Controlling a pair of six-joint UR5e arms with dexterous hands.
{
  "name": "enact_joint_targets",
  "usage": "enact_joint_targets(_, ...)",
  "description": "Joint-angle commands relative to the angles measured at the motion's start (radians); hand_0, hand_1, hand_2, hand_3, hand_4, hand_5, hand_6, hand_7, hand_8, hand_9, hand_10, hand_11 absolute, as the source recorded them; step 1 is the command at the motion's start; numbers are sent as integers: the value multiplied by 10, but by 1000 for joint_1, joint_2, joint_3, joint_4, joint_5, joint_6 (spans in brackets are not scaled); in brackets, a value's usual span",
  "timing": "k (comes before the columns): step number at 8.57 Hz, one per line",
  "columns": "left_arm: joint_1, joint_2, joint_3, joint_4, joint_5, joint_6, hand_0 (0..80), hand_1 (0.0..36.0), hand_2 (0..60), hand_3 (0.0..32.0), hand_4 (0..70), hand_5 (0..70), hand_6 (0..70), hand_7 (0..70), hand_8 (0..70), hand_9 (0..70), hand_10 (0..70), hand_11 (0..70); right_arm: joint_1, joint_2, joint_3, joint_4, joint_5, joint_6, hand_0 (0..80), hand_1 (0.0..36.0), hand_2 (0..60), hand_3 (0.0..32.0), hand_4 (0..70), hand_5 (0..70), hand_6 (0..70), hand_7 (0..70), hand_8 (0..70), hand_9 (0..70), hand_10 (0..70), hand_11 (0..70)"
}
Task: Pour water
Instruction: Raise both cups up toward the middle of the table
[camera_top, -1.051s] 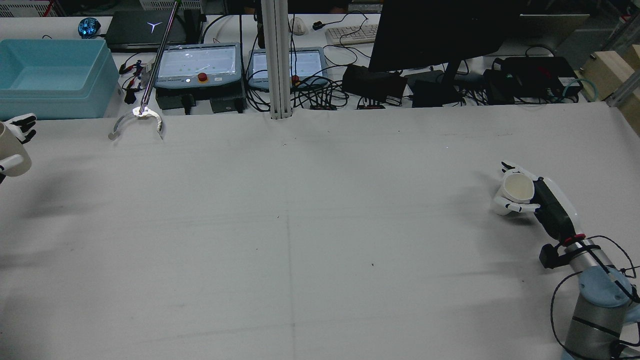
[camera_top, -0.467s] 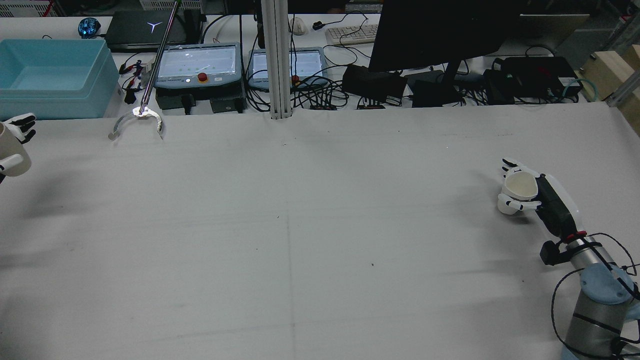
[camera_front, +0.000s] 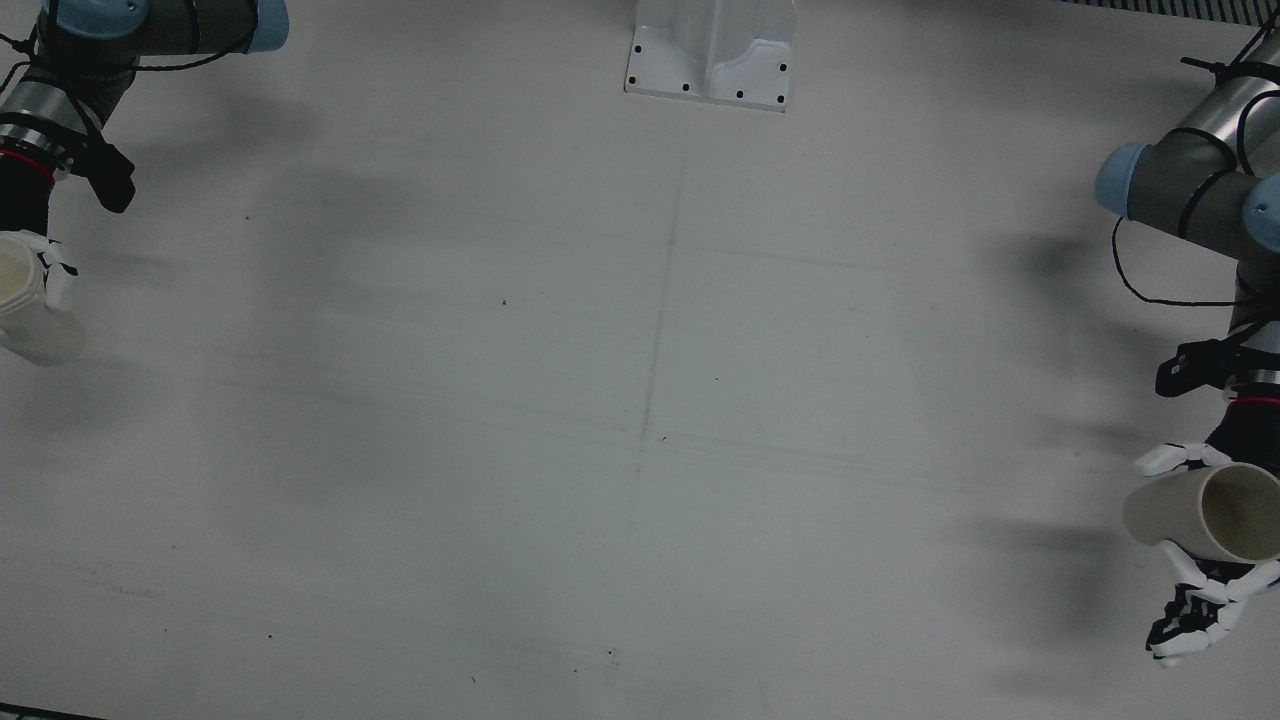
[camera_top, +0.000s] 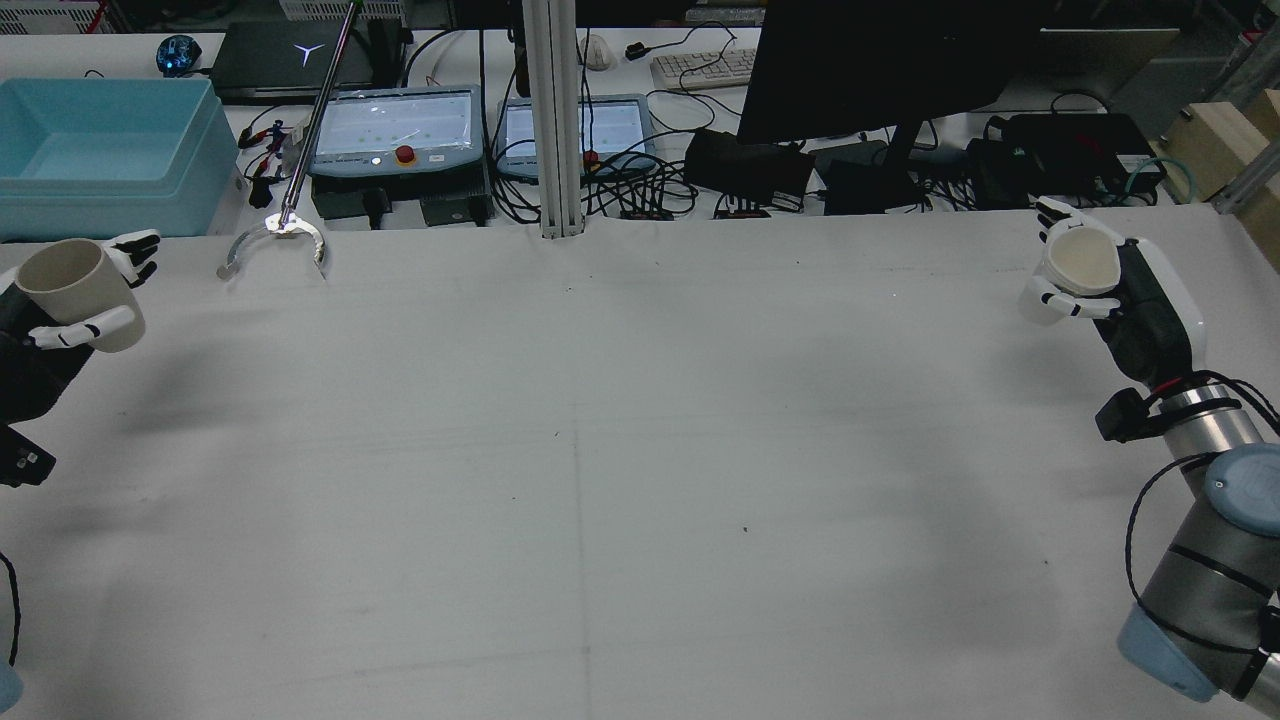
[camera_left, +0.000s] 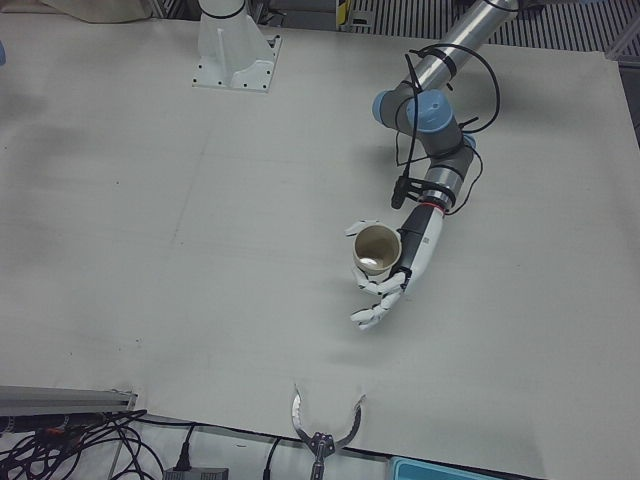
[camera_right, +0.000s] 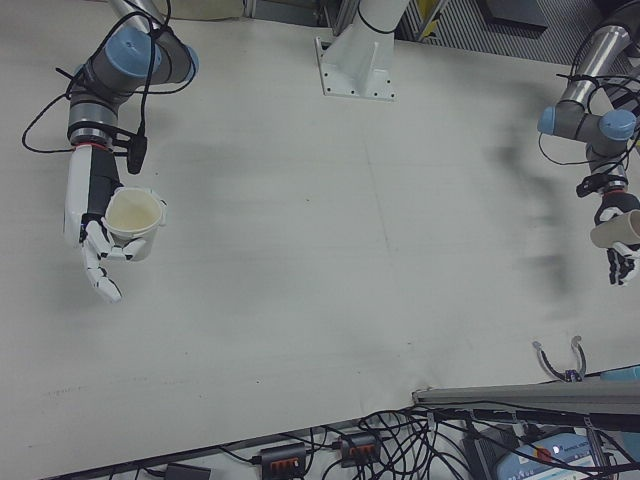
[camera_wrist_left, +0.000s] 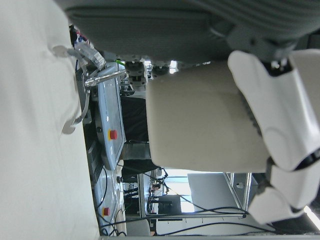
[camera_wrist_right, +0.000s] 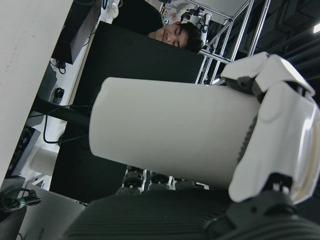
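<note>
Light, rigid-looking cups, likely slick: left hand (camera_top: 60, 330) wrapped round beige cup (camera_top: 70, 285), right hand (camera_top: 1120, 290) clasping white cup (camera_top: 1075, 265), both mid-wall.

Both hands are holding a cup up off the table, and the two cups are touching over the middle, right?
Not quite. Each hand does hold a cup off the table, but the cups are far apart: the rear view shows the left hand with its cup at one edge, the right hand with its cup at the other.
</note>
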Motion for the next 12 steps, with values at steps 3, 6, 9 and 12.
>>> enact_joint_targets(3,140,-291,-34,150,15,125,461,101,366,0,612,700,151,234,94,158,79,115,164,56,135,-65,-96,-62,528,315,600,0,260,700,131,205,84,139,74,126)
enact_joint_targets(6,250,-470,-14,225,36,178,459,93,337,0,613,700,154,235,100,166,84,122,265,204,132,-191,-210,-139,523,348,600,0,271,700,137,210,79,131,70,122)
enact_joint_targets(9,299,-524,2,263,36,181,460,89,320,0,604,700,153,235,102,169,87,126,120,270,197,-196,-199,-303,515,331,600,0,254,700,121,189,48,89,60,108)
enact_joint_targets(12,301,-599,27,260,53,238,458,88,322,0,603,700,153,234,101,169,86,125,-46,356,254,-240,-111,-423,528,343,600,0,273,700,126,210,43,83,60,109)
